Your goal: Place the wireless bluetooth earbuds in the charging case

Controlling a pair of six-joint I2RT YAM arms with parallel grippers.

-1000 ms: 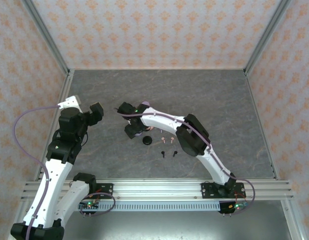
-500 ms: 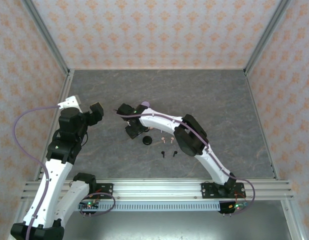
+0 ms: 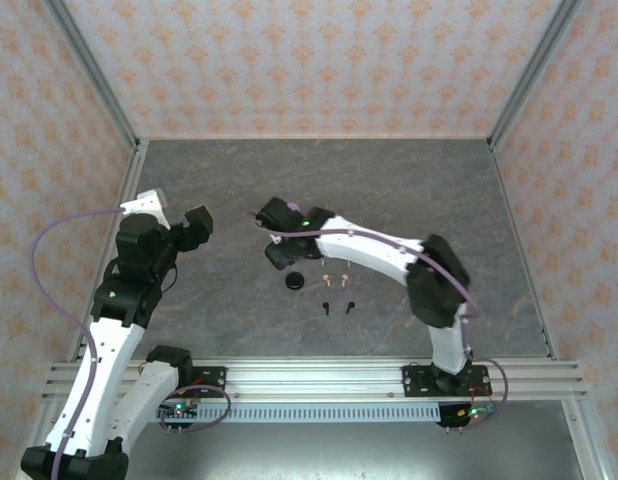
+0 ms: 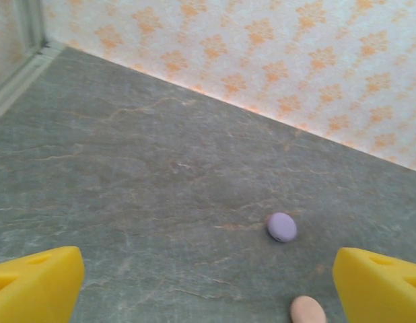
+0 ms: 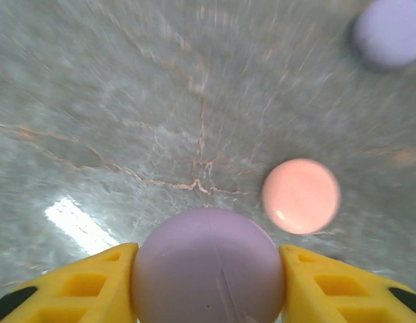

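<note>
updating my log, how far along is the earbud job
Nothing looks done: pink buds and black buds lie loose on the table. In hand: the right gripper clamps a lilac disc; the left gripper hangs open, empty. Left: seating those buds.

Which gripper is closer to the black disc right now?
Right. The right gripper hangs just beyond the black disc, gripping a lilac disc; the left gripper is open, far off to the disc's left.
</note>
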